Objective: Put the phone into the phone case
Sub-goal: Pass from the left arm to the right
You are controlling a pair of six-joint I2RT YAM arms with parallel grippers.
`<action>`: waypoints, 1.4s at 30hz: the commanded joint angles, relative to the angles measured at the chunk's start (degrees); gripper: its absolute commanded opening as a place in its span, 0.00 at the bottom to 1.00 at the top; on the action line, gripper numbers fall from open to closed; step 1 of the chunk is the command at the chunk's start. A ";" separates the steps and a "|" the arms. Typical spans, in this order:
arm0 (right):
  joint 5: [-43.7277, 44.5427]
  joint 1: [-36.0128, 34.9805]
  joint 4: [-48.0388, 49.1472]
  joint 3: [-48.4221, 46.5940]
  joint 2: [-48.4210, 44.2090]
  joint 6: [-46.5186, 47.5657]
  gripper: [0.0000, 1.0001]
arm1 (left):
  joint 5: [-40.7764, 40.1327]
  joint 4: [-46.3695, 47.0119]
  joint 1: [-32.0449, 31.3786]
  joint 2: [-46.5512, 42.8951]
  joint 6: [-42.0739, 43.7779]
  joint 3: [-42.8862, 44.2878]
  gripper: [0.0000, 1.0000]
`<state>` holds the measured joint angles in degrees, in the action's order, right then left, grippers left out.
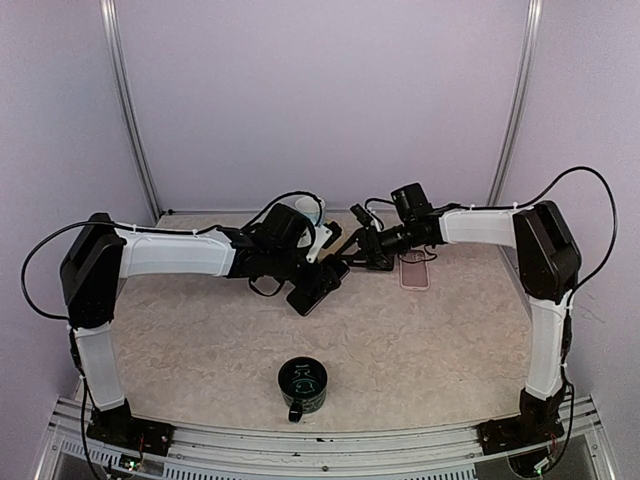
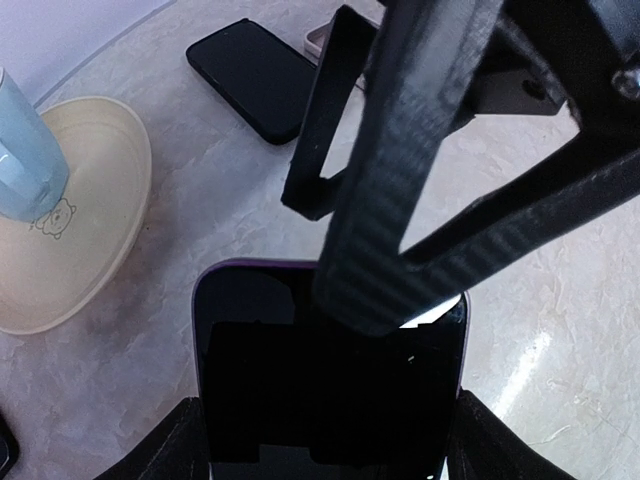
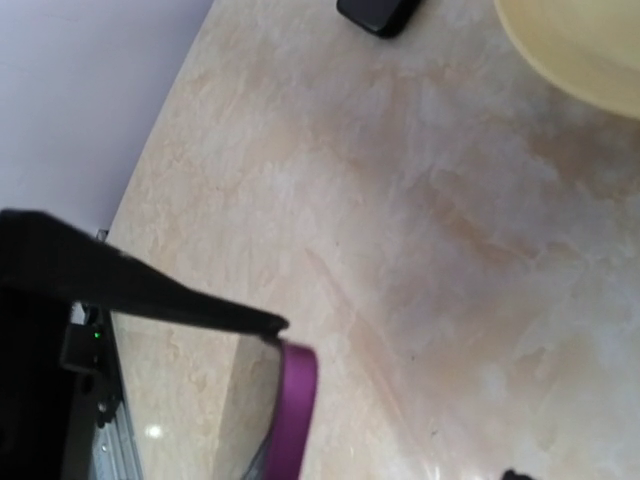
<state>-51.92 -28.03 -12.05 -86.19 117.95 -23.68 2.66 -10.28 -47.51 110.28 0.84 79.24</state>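
Left pincer (image 1: 322, 272) is clamping the phone (image 2: 300, 400) by its long sides, its fingers (image 2: 175, 445) pressing on either edge of the purple rim, dark screen facing up; whether the phone is touching the worktop (image 1: 430, 340) I cannot tell. Right pincer (image 1: 350, 258) is reaching in from the opposite side with its jaws standing apart, one carbon finger (image 2: 400, 170) lying across the phone's far end, gripping nothing that shows. The pinkish case (image 1: 414, 272) is lying flat on the worktop just to the right of that pincer, apart from the phone. A blue cup (image 2: 22, 160) is standing on a cream plate (image 2: 100, 230). A black phone (image 2: 255, 78) is lying beside the case, and a green mug (image 1: 302, 384) is standing upright near the front edge.
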 commanded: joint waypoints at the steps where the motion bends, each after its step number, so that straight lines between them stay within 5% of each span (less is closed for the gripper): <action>1: -0.90 -1.26 -2.41 -1.99 2.10 0.76 0.74 | -1.87 3.47 -1.06 0.34 1.98 2.83 0.00; 12: -2.88 -2.35 -3.24 -2.48 4.18 0.40 0.58 | -10.43 3.48 -4.02 1.03 5.54 2.83 0.00; 21: -6.68 -2.63 -2.32 -2.27 5.35 -0.63 0.23 | -10.56 4.38 -4.24 0.70 5.57 1.74 0.00; 28: -8.64 -2.64 -1.47 -1.42 5.55 -1.59 0.08 | -11.76 5.08 -4.57 0.08 6.16 0.75 0.00; 32: -9.96 -2.64 -0.42 -1.28 5.45 -2.52 0.00 | -11.97 5.39 -4.77 0.03 6.21 0.41 0.11; 42: -11.48 -1.37 4.81 0.04 3.04 -5.97 0.00 | -11.82 8.79 -4.63 -3.49 4.62 -3.37 0.72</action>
<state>-59.94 -30.11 -10.83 -86.98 122.26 -27.90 -8.47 -6.70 -51.90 111.02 6.44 77.56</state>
